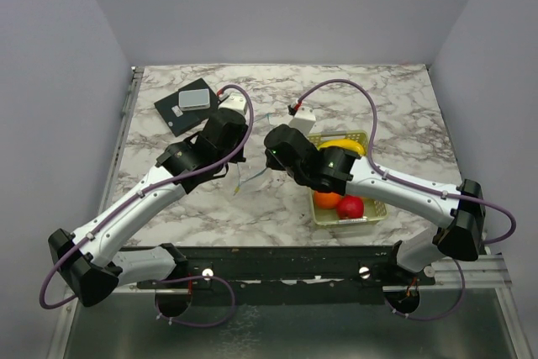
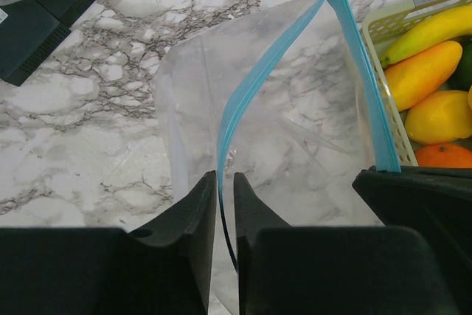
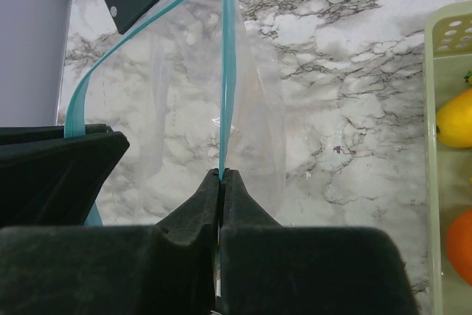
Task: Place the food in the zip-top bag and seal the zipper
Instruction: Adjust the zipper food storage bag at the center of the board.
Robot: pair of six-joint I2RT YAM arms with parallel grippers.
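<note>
The clear zip-top bag (image 1: 252, 176) hangs between my two grippers with its mouth spread apart. In the left wrist view the bag (image 2: 295, 123) shows its light blue zipper (image 2: 243, 97) split into two strips. My left gripper (image 2: 225, 175) is slightly open around one strip, and it also shows in the top view (image 1: 227, 155). My right gripper (image 3: 222, 171) is shut tight on the other strip of the zipper (image 3: 225, 71), and it also shows in the top view (image 1: 276, 157). The food, yellow pieces (image 2: 424, 71), an orange ball (image 1: 328, 199) and a red apple (image 1: 350, 206), lies in the basket.
The pale green mesh basket (image 1: 370, 218) stands right of the bag, partly under my right arm; its rim shows in the left wrist view (image 2: 398, 16) and the right wrist view (image 3: 442, 35). A black device with a grey box (image 1: 187, 105) lies at the far left.
</note>
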